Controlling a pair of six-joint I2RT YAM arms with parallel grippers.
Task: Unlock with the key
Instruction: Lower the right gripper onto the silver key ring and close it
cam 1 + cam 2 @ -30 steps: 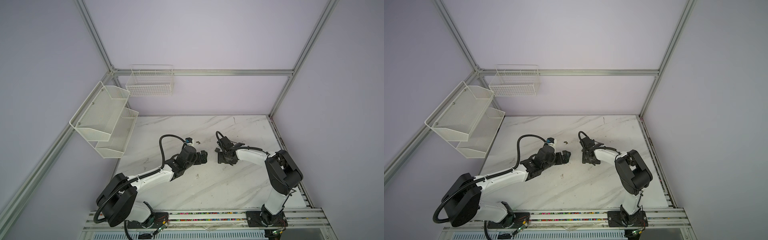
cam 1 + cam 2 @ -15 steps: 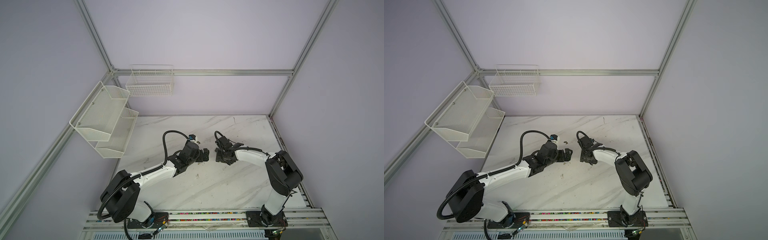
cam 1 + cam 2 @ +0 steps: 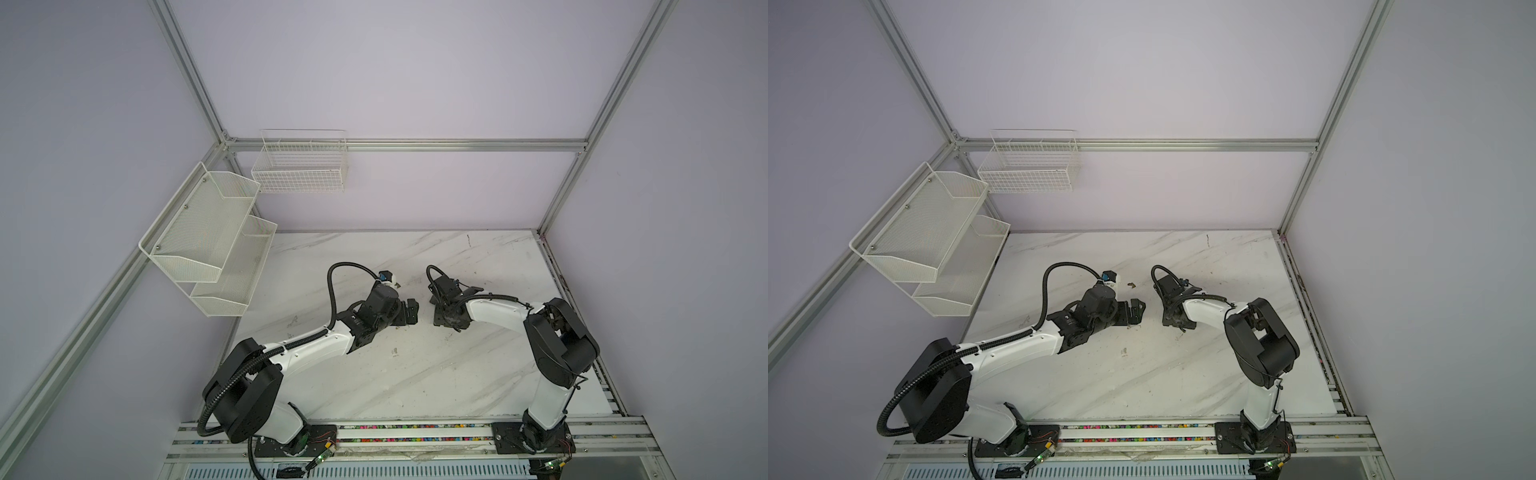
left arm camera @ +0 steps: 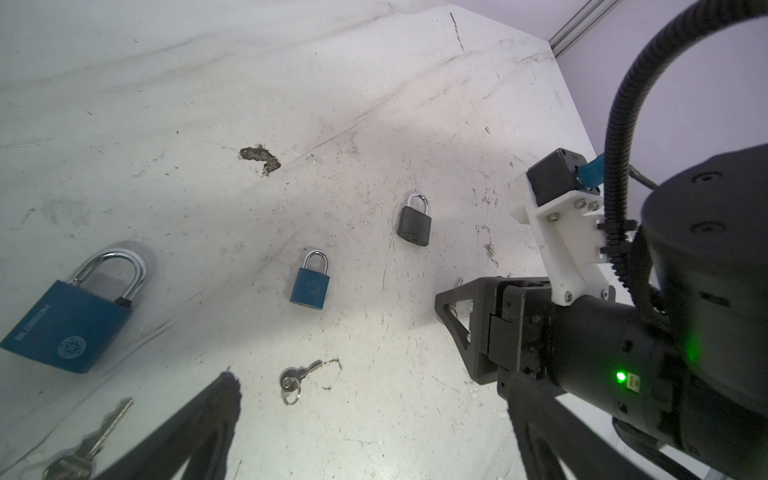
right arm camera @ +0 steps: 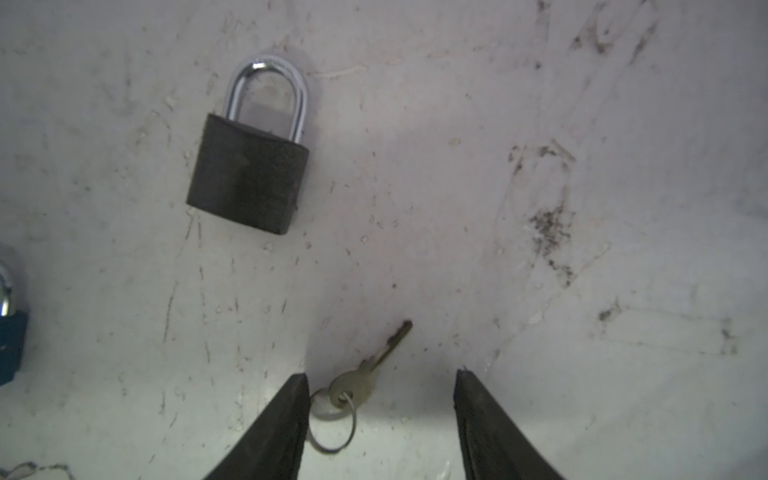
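Key [image 5: 358, 386] lying on the worktop [image 5: 582, 124] between the parted, empty fingers of the right gripper [image 5: 381, 374], blade pointing outward; left gripper [image 3: 412, 312] released, farther off.

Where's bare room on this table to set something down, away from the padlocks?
Bare table: the far strip by the back wall, the near stretch by the front rail. Crowded middle: black padlock, small blue padlock, large blue padlock, keys.
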